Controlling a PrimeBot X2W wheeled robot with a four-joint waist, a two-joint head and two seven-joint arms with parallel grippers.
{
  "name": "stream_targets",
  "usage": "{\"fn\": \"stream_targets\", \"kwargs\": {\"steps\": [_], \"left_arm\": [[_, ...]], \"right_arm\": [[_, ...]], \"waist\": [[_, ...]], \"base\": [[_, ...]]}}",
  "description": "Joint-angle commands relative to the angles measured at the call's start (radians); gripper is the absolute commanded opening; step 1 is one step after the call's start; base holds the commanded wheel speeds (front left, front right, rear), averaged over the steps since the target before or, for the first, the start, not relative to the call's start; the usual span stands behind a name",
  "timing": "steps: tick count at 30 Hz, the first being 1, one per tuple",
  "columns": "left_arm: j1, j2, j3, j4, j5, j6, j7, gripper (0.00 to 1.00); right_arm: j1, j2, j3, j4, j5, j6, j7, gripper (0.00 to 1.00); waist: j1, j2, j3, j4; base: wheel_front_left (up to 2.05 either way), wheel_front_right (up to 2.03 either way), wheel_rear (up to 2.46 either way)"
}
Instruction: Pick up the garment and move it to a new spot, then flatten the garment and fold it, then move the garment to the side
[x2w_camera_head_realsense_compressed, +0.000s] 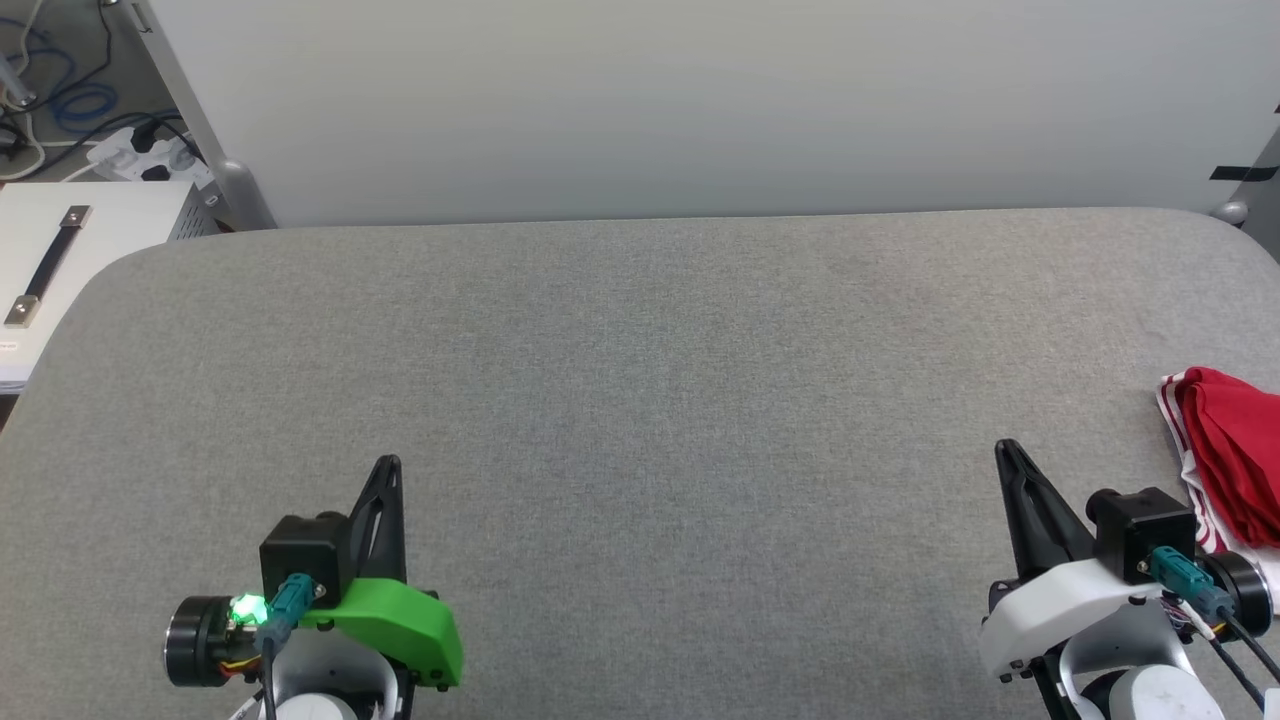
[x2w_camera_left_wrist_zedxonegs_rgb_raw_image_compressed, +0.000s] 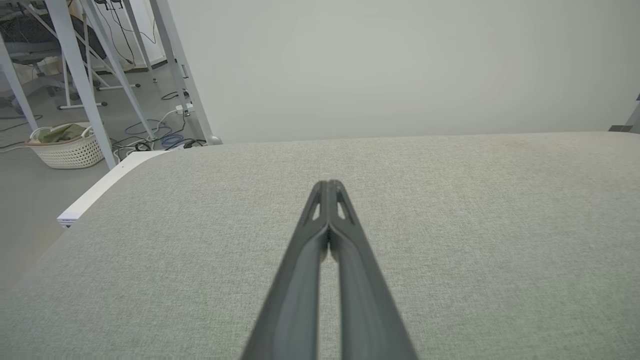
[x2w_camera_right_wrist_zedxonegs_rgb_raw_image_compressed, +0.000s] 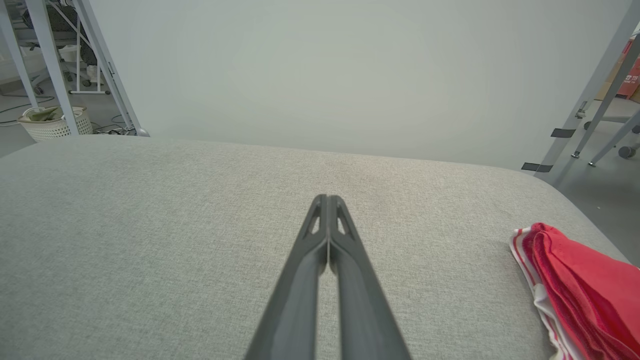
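The garment (x2w_camera_head_realsense_compressed: 1235, 455) is a red shirt with white striped trim, folded in a stack at the right edge of the grey padded table (x2w_camera_head_realsense_compressed: 640, 400). It also lies at the lower right in the right wrist view (x2w_camera_right_wrist_zedxonegs_rgb_raw_image_compressed: 580, 290). My right gripper (x2w_camera_head_realsense_compressed: 1003, 450) is shut and empty, just left of the garment and apart from it; its fingers (x2w_camera_right_wrist_zedxonegs_rgb_raw_image_compressed: 327, 200) meet at the tips. My left gripper (x2w_camera_head_realsense_compressed: 388, 465) rests at the lower left, far from the garment, shut with nothing in it, its fingertips (x2w_camera_left_wrist_zedxonegs_rgb_raw_image_compressed: 328, 186) pressed together.
A pale wall (x2w_camera_head_realsense_compressed: 700, 100) backs the table's far edge. A white box with a black handle (x2w_camera_head_realsense_compressed: 60, 255) stands off the table's left side, with cables and a power strip (x2w_camera_head_realsense_compressed: 140, 155) behind. A white laundry basket (x2w_camera_left_wrist_zedxonegs_rgb_raw_image_compressed: 65, 145) sits on the floor among metal frame legs.
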Motion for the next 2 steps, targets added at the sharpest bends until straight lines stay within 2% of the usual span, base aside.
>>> {"fn": "stream_targets", "kwargs": {"steps": [1, 2], "left_arm": [[-0.007, -0.006, 0.006, -0.007, 0.014, 0.007, 0.006, 0.00], [-0.007, -0.006, 0.006, -0.008, 0.015, 0.008, 0.008, 0.00]], "right_arm": [[0.013, 0.006, -0.001, -0.008, -0.011, -0.001, 0.004, 0.00], [0.013, 0.006, -0.002, -0.008, -0.013, -0.001, 0.006, 0.00]], "waist": [[0.0000, 0.0000, 0.000, 0.000], [0.0000, 0.0000, 0.000, 0.000]], "base": [[0.00, 0.00, 0.00], [0.00, 0.00, 0.00]]}}
